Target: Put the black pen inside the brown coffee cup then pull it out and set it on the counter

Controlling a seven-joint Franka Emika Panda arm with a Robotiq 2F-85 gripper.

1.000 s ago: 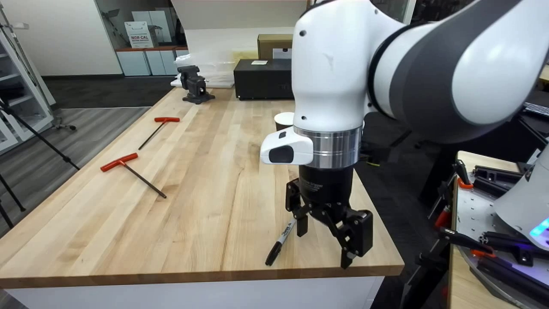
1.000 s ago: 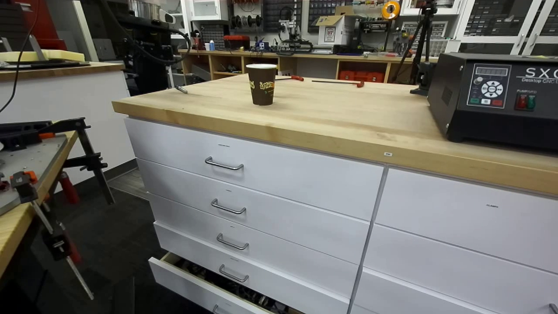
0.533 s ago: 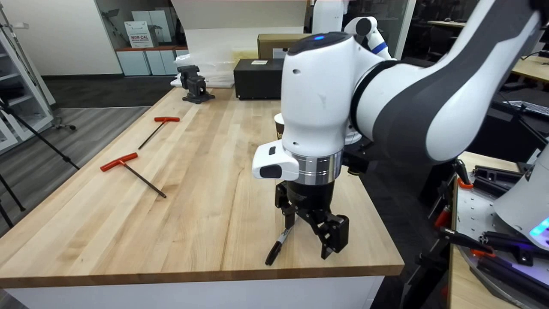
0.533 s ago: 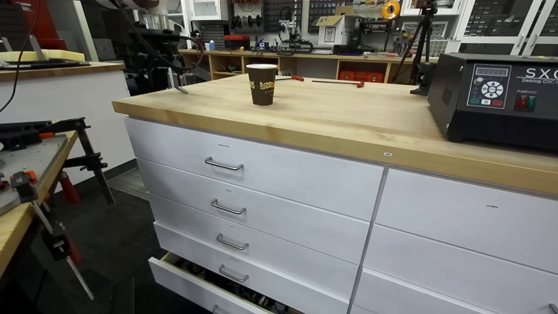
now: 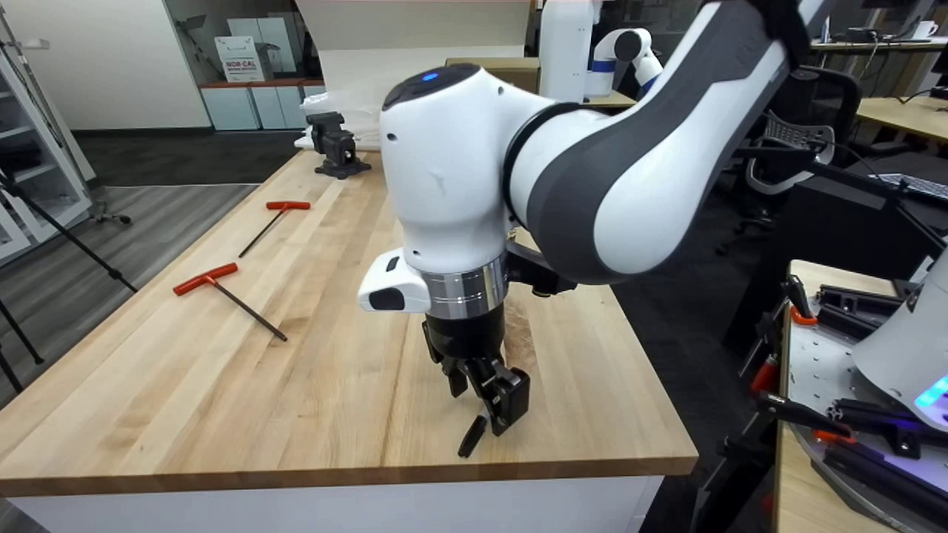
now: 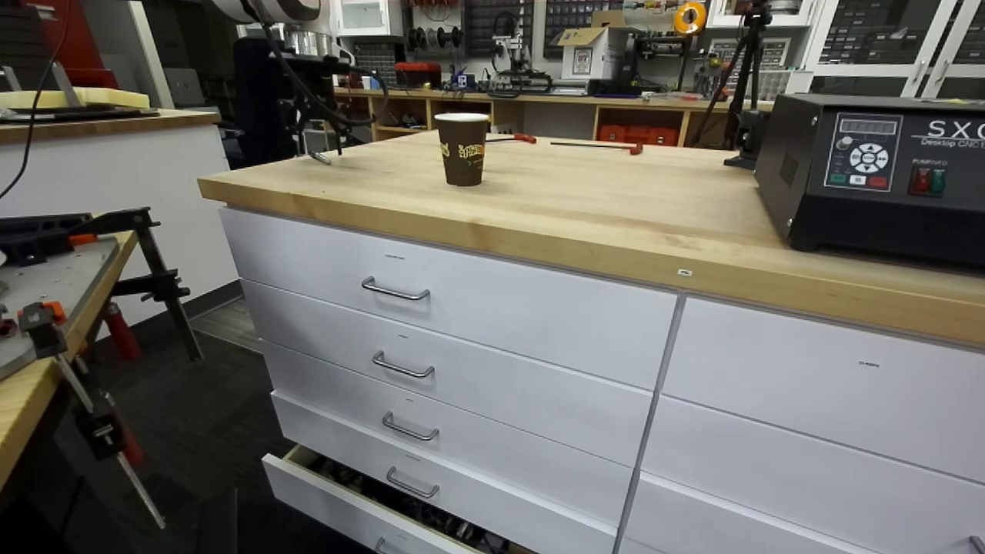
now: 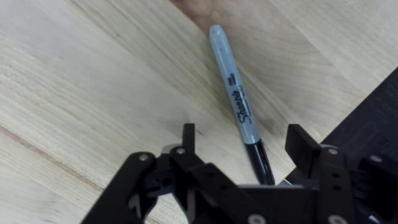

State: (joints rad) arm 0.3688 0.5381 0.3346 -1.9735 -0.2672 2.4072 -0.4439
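The black pen (image 7: 237, 96) lies on the wooden counter (image 5: 326, 400), with a silvery barrel and black cap. In an exterior view only its black cap (image 5: 472, 437) shows beside the gripper. My gripper (image 5: 478, 411) is open and points down over the pen. In the wrist view the pen lies between the open fingers of the gripper (image 7: 241, 125), touching neither that I can see. The brown coffee cup (image 6: 463, 152), with a white rim, stands upright on the counter. The arm hides nearly all of it in the exterior view that shows the gripper best.
Two red-handled T-shaped tools (image 5: 206, 279) lie on the counter's far side from the arm. A black vise (image 5: 339, 146) stands at the back. A black control box (image 6: 869, 177) stands on the counter. The pen lies near a counter edge, with dark floor (image 7: 367, 115) beyond.
The arm and open gripper have moved left in an exterior view, from beside the pen to over it. The pen and cup have not moved.
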